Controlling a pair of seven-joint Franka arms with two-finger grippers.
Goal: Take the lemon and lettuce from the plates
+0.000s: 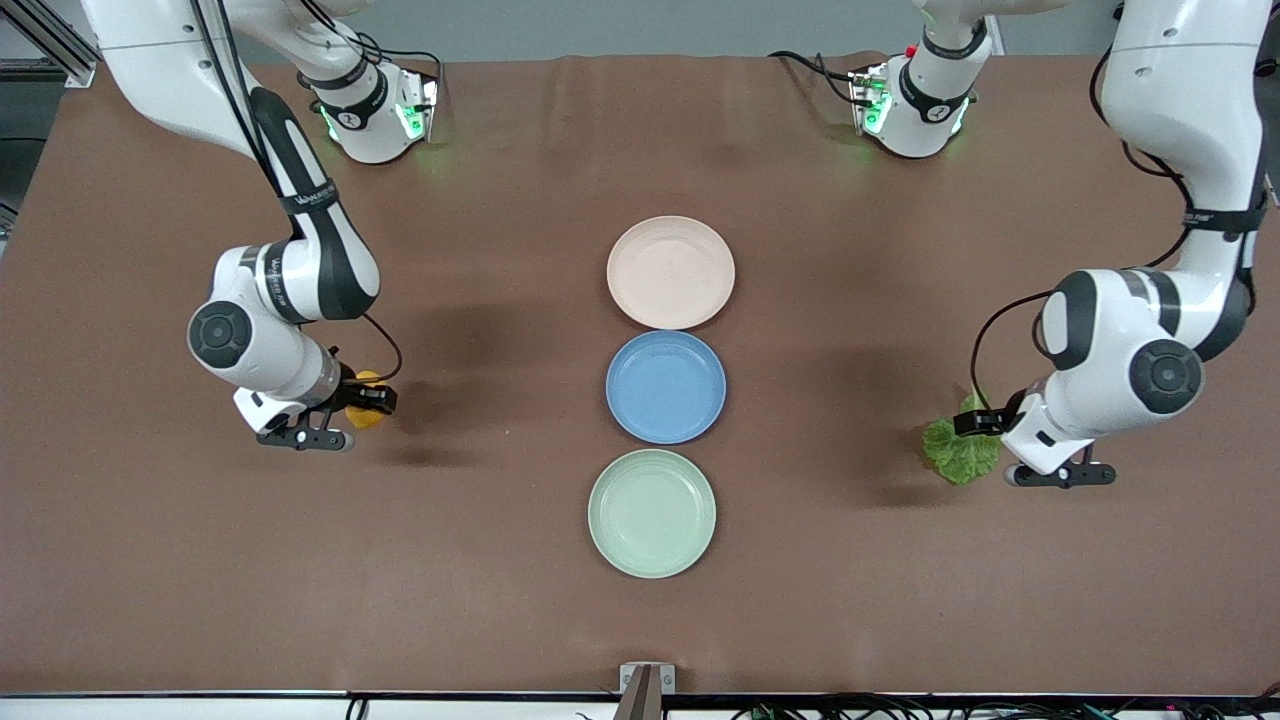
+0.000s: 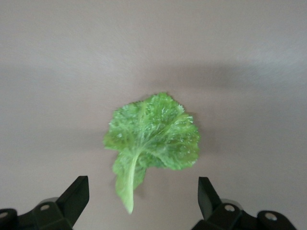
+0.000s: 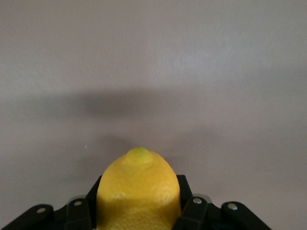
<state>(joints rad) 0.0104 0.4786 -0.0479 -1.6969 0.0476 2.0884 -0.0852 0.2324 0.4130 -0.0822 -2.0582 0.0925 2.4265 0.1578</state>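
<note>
The lemon [image 1: 366, 394] is yellow and sits clamped between my right gripper's [image 1: 372, 400] fingers, over bare table toward the right arm's end. The right wrist view shows the lemon [image 3: 138, 187] filling the shut jaws of the right gripper [image 3: 139, 194]. The lettuce [image 1: 960, 452], a crinkled green leaf, lies on the table toward the left arm's end. My left gripper [image 1: 984, 424] is just over it, open. In the left wrist view the lettuce [image 2: 153, 136] lies beyond the spread fingers of the left gripper [image 2: 143, 186], touching neither. The beige-pink plate [image 1: 670, 272] and mint green plate [image 1: 652, 513] hold nothing.
A blue plate [image 1: 666, 387] with nothing on it sits between the two other plates, in a row down the table's middle. The brown table [image 1: 500, 560] surrounds them. A small metal bracket [image 1: 646, 680] stands at the table edge nearest the front camera.
</note>
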